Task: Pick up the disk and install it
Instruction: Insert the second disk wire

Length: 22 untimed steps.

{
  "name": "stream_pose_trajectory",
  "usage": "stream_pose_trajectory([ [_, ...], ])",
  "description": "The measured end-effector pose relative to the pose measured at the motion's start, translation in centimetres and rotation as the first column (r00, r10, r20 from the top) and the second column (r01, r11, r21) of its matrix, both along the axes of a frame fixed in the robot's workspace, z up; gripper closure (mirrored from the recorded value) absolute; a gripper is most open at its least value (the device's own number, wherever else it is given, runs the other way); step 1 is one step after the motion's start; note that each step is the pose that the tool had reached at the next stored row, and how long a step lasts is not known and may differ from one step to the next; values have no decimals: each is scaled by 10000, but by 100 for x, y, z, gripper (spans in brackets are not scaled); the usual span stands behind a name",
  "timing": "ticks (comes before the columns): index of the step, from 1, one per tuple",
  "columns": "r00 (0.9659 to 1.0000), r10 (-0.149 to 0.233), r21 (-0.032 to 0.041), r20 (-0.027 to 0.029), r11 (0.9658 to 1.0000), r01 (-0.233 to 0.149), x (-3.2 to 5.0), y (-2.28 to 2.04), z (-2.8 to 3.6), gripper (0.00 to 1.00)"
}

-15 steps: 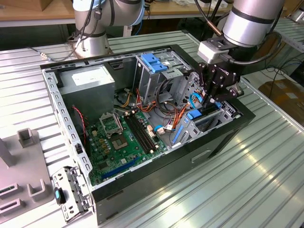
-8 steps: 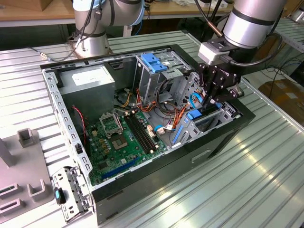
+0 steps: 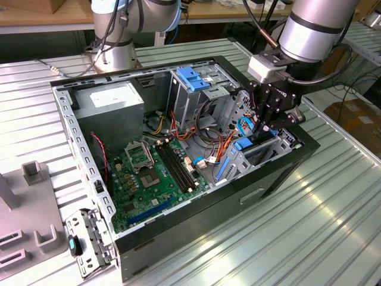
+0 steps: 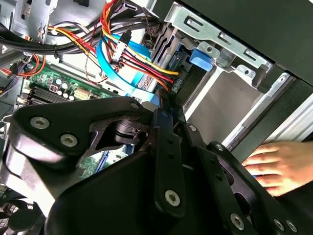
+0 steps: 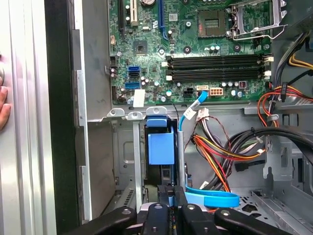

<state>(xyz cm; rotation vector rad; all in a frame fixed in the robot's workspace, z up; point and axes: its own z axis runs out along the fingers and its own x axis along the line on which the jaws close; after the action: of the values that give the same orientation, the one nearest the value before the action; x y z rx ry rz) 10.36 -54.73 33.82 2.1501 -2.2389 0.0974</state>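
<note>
Black end effector (image 5: 172, 198) low in the case (image 3: 280, 173), fingers closed nearly together on the disk's (image 5: 161, 147) end, blue rail showing, disk standing edgewise in the drive bay (image 5: 132, 161). Best kept square to the bay walls, pressed straight, clear of the cables (image 5: 220, 147). Beyond, motherboard (image 5: 195, 49); hand (image 5: 4, 107) on the desk (image 3: 333, 214).

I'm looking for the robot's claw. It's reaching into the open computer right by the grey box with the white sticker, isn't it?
Not quite. The exterior view shows the gripper reaching into the open computer case at the far end from the grey box with the white sticker.
</note>
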Motion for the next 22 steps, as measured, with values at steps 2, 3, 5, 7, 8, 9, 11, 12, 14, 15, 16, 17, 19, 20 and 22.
stream_pose_trajectory([
  [2, 10000, 0, 0, 1, 10000, 0, 0, 0, 0, 84],
  [3, 10000, 0, 6, 1, 10000, 0, 0, 0, 4, 84],
  [5, 10000, 2, 22, 2, 10000, -2, 1, 0, 24, 76],
  [7, 10000, 0, 6, 0, 10000, 0, 2, 0, 118, 76],
  [8, 10000, 0, 8, 1, 10000, 0, 3, 0, 149, 76],
  [9, 10000, 0, 6, 1, 10000, 0, 3, 0, 157, 76],
  [11, 10000, 0, 5, 0, 10000, 0, 3, 0, 159, 78],
  [12, 10000, 0, 5, 0, 10000, 0, 3, 0, 160, 85],
  [14, 10000, 0, 6, 0, 10000, 0, 3, 0, 161, 89],
  [15, 10000, 0, 5, 0, 10000, 0, 3, 0, 162, 89],
  [16, 10000, 0, 5, 0, 10000, 0, 3, 0, 162, 89],
  [17, 10000, 0, 6, 1, 10000, 0, 3, 0, 162, 89],
  [19, 10000, 0, 5, 1, 10000, 0, 3, 0, 163, 89],
  [20, 10000, 0, 5, 0, 10000, 0, 3, 0, 164, 89],
  [22, 10000, 0, 6, 0, 10000, 0, 3, 0, 165, 89],
])
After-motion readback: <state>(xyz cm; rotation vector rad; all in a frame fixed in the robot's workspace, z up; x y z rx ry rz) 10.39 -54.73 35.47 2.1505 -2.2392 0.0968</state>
